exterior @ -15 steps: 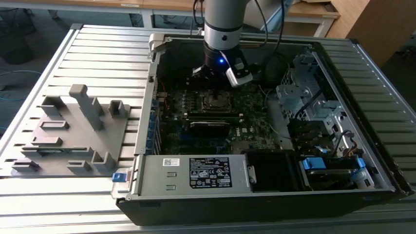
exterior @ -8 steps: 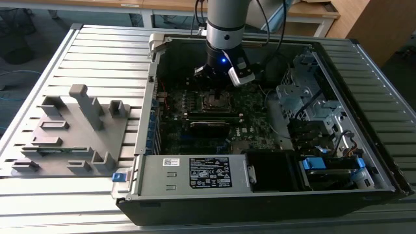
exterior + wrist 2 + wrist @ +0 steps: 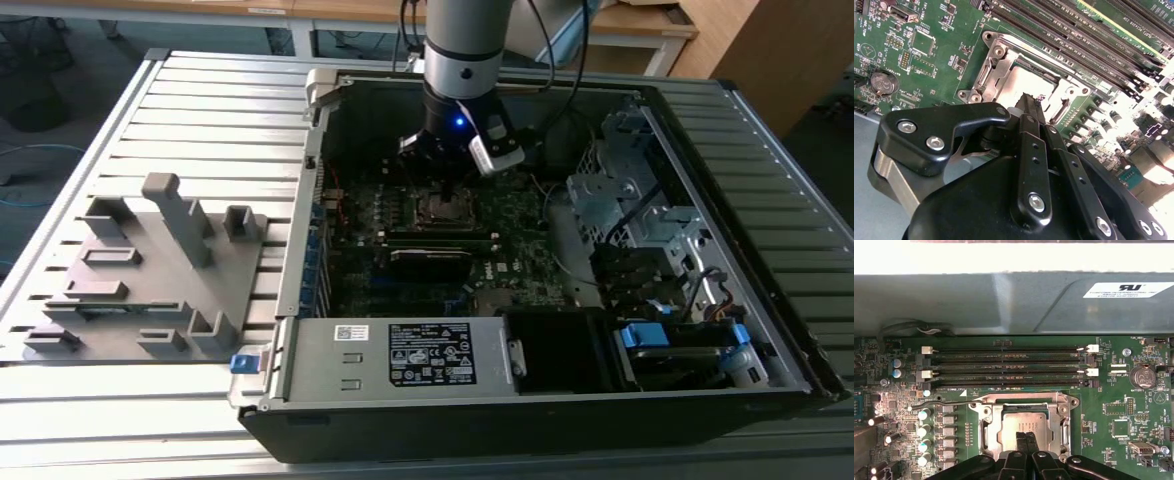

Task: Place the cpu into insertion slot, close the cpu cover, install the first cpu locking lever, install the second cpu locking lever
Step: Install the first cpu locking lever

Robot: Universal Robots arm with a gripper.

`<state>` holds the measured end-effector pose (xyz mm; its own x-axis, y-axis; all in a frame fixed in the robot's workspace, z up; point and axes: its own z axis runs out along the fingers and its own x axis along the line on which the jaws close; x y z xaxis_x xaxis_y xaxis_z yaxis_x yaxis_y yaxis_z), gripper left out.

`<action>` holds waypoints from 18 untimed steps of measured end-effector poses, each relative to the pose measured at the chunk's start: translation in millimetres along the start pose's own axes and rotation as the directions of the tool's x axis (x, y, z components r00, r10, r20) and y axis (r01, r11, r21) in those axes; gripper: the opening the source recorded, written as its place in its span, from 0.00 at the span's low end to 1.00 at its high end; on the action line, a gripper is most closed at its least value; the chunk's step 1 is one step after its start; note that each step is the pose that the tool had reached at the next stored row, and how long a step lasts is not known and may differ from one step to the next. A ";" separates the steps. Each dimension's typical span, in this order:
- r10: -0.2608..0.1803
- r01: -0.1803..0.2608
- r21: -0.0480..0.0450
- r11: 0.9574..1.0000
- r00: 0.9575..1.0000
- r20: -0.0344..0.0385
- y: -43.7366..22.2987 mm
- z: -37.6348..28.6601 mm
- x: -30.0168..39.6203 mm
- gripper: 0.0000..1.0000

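The cpu (image 3: 1024, 421) is a dull grey-brown square lying flat in its socket on the green motherboard (image 3: 1114, 410). The silvery cpu cover (image 3: 988, 416) lies down around it, and the chip shows through its window. In the second wrist view the cpu (image 3: 1030, 79) and cpu cover (image 3: 995, 67) appear just past my fingertips. My gripper (image 3: 1026, 436) hangs right over the near edge of the chip, its two black fingers (image 3: 1020, 444) pressed together with nothing between them. A thin wire lever (image 3: 939, 402) runs along one side of the socket. From outside, the gripper (image 3: 447, 182) sits above the socket (image 3: 447, 208).
Long memory slots (image 3: 1004, 365) run beside the socket, with the grey case wall (image 3: 1004, 300) behind them. A coin battery (image 3: 1143, 376) sits on the board. The open case holds a labelled power box (image 3: 414, 355) and a drive cage (image 3: 627, 190). A grey fixture (image 3: 147, 270) stands at the exterior view's left.
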<state>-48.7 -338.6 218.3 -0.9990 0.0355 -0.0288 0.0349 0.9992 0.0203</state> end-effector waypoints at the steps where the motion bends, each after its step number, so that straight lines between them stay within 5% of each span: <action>1: 0.000 0.000 0.000 1.000 1.000 0.000 0.0 -0.4 0.0 0.10; 18: 0.000 0.000 0.000 1.000 1.000 0.000 0.1 -5.7 -0.2 0.10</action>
<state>-48.6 -338.6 224.1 -0.9989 0.0355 -0.0290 0.0349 0.9992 0.0206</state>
